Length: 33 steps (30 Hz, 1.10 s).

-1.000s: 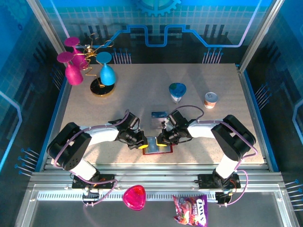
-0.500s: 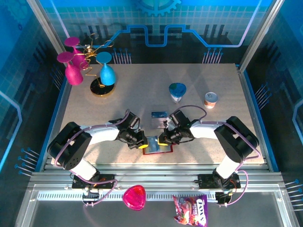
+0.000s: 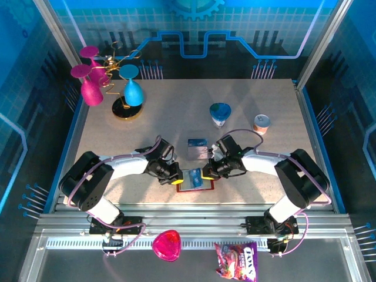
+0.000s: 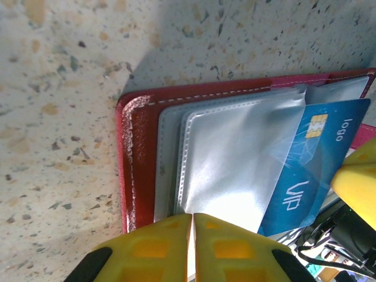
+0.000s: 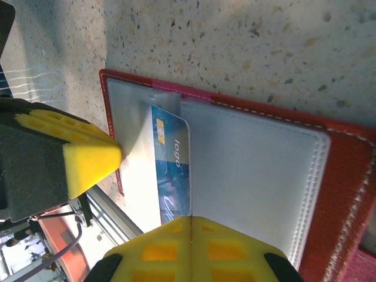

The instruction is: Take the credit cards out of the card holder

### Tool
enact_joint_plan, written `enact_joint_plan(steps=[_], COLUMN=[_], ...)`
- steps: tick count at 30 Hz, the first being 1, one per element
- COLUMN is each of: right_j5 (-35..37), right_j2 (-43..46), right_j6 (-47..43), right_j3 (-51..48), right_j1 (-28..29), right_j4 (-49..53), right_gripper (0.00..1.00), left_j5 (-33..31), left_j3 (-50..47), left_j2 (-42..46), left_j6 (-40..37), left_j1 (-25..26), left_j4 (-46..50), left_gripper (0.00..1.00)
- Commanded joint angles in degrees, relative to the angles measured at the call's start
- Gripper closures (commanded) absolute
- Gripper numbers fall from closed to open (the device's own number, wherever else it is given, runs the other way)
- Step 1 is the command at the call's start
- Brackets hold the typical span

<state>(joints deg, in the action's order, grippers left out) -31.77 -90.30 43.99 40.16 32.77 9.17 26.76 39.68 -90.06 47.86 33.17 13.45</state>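
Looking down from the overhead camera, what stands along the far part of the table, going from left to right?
Pink goblets → blue goblet → blue-green cup → small orange-and-white pot.

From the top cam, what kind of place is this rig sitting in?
Probably a robot demo or lab cell, not a home. Clues: blue walls printed with gear and circuit art, an aluminium frame round the table, and unrelated props like glasses and a candy bag.

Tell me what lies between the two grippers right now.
The open red card holder, with a blue card partly slid out of its clear pocket; the top view shows it.
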Motion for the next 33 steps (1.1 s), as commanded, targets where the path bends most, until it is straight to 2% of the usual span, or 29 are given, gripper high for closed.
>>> enact_joint_plan(steps=[1, 22, 33], right_j5=[0.9, 3.6, 2.3], right_j2=[2.0, 4.8, 4.6], right_j6=[-2.4, -3.7, -0.5], right_j3=[-0.2, 2.1, 1.5], right_j1=[-1.3, -1.9, -0.6], right_j4=[4.2, 9.5, 5.9], right_gripper=[1.00, 1.00, 1.00], left_j5=[-2.3, -1.7, -1.5], left_j3=[0.5, 0.6, 0.6], left_j2=[-0.8, -0.4, -0.5], left_j6=[-0.8, -0.4, -0.4], left_j1=[0.3, 0.3, 0.3], left_j4=[3.6, 3.0, 2.5], left_gripper=[0.90, 0.89, 0.89])
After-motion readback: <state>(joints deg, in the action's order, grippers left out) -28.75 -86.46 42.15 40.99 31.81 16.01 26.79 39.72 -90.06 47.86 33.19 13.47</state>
